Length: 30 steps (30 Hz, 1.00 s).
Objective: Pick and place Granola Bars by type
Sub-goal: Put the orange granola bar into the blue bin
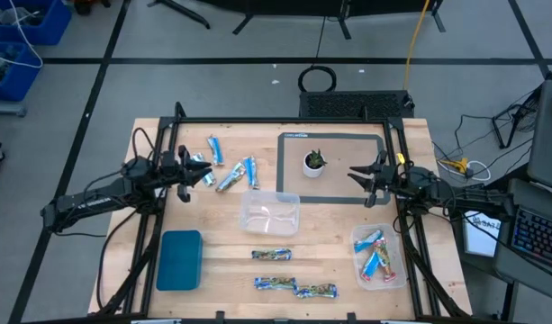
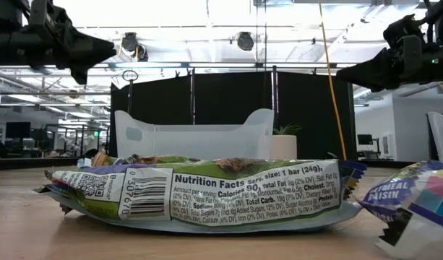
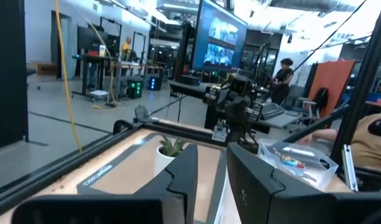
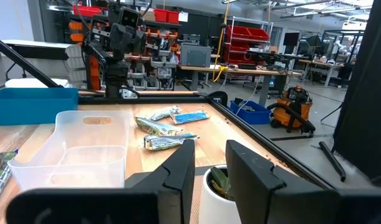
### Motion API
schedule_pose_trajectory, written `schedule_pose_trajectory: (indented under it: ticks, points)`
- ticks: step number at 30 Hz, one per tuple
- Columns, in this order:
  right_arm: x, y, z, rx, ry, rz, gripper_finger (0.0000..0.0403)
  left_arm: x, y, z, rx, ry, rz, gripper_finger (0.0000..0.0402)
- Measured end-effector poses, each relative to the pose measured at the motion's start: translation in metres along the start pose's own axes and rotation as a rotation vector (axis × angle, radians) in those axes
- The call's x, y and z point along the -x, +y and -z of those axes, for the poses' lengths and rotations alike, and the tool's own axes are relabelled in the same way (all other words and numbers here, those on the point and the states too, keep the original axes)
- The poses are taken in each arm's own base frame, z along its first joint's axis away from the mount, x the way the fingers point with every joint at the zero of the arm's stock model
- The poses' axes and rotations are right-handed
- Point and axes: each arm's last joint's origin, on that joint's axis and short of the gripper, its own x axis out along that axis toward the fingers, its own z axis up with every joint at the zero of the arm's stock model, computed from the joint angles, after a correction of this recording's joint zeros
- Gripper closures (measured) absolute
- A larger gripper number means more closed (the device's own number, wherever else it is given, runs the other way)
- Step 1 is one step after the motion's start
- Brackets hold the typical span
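Both grippers hover level above the table and hold nothing. My left gripper (image 1: 206, 171) (image 3: 212, 152) is open at the table's left. Just to its right, three blue granola bars (image 1: 215, 150) (image 1: 249, 171) and a silvery one (image 1: 229, 180) lie flat on the wood. My right gripper (image 1: 355, 175) (image 4: 210, 155) is open at the right, beside the white plant pot (image 1: 314, 162). Three patterned bars (image 1: 271, 255) (image 1: 274, 283) (image 1: 316, 291) lie near the front edge. Several blue and red bars sit in the clear tub at the right (image 1: 394, 270).
An empty clear tub (image 1: 269, 213) stands mid-table and a blue tray (image 1: 179, 259) at the front left. The pot stands on a dark mat (image 1: 348, 144). A black frame runs around the table. People show in the room beyond (image 3: 283, 74).
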Motion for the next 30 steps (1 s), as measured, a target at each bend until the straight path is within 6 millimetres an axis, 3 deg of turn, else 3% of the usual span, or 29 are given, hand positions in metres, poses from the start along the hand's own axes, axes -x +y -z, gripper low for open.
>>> schedule_pose_trajectory:
  ticks: [5, 14, 24, 30]
  points:
    - [0.0, 0.0, 0.0, 0.0, 0.0, 0.0, 0.0321, 0.0, 0.0, -0.004, -0.028, -0.049, -0.034, 0.0309]
    - [0.0, 0.0, 0.0, 0.0, 0.001, 0.0, 0.0321, 0.0, 0.005, 0.001, -0.276, 0.011, -0.167, 0.0309]
    - [0.0, 0.0, 0.0, 0.0, 0.0, 0.0, 0.0321, 0.004, 0.018, 0.003, -0.108, -0.004, -0.631, 0.0309]
    - [0.0, 0.0, 0.0, 0.0, 0.001, 0.0, 0.0321, 0.003, 0.028, -0.006, 0.142, 0.214, -0.863, 0.0309]
